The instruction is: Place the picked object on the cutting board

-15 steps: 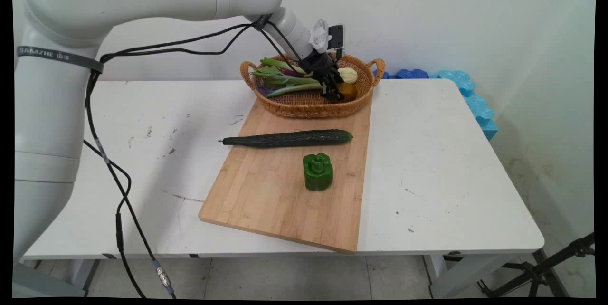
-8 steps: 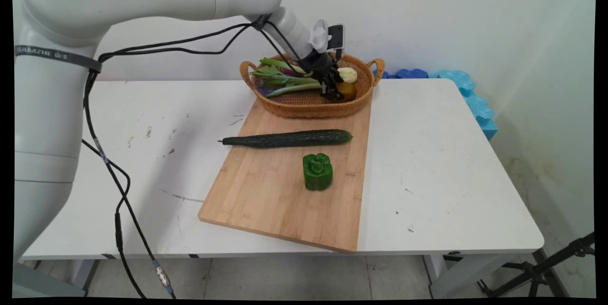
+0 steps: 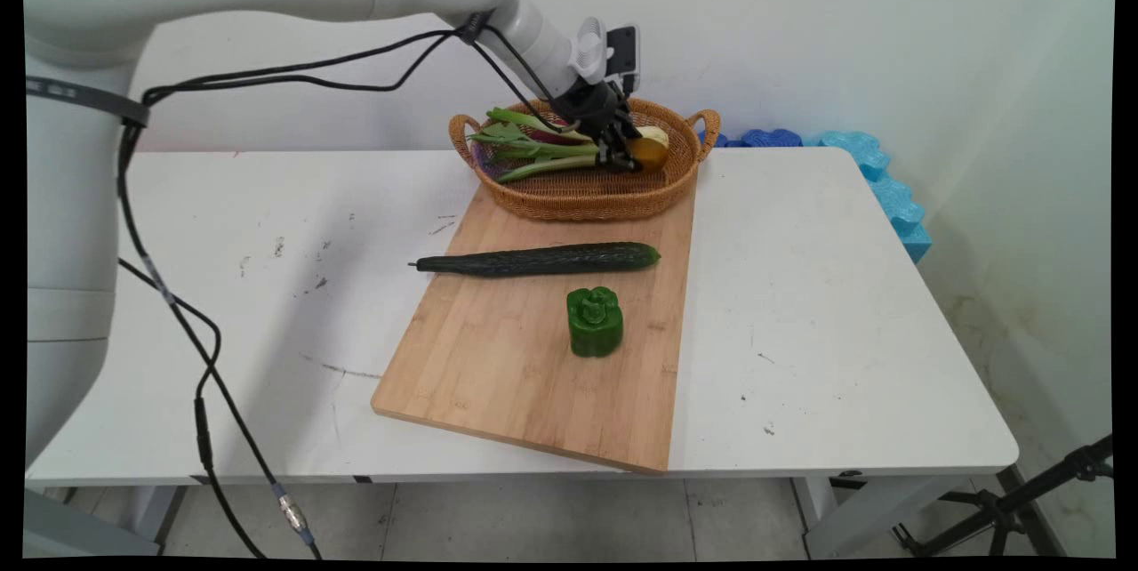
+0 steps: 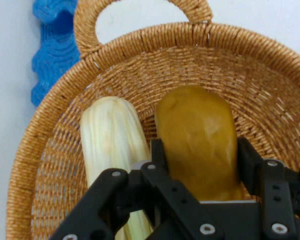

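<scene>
Claw [image 4: 197,172] squeezed on a yellow-brown potato [image 4: 199,140], inside the woven basket [image 3: 569,196], pale celery [image 4: 112,150] right beside it

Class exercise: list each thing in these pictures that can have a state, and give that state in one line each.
gripper: shut on the potato, over the basket.
potato: held between the fingers.
celery: lying in the basket beside the potato.
leafy greens: lying in the basket.
basket: upright on the board's far end.
cucumber: lying flat on the cutting board.
green pepper: upright, stem up.
</scene>
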Tool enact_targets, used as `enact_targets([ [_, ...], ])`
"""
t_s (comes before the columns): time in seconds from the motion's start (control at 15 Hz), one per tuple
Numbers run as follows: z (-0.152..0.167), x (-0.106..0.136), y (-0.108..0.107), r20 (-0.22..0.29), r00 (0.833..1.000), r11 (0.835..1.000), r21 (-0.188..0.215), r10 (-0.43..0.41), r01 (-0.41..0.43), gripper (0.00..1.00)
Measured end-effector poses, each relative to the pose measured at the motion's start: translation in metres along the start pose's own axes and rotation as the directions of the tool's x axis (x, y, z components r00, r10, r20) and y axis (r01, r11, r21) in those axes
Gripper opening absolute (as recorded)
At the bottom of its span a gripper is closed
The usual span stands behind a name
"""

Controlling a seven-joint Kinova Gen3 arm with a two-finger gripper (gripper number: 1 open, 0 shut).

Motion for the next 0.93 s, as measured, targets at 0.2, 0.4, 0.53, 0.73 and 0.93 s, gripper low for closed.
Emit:
enact_targets([
  [0.2,-0.020,0.002,0.007,-0.011,1.000,1.000,0.019,-0.011,0.011,0.00],
  [0.4,-0.045,0.003,0.017,-0.021,0.999,0.999,0.040,-0.031,0.032,0.00],
  [0.53,-0.064,0.002,0.027,-0.028,0.998,0.997,0.052,-0.052,0.053,0.00],
  [0.73,-0.090,0.000,0.041,-0.035,0.996,0.995,0.061,-0.082,0.084,0.00],
  [0.93,-0.110,-0.005,0.055,-0.036,0.993,0.991,0.064,-0.114,0.116,0.00],
])
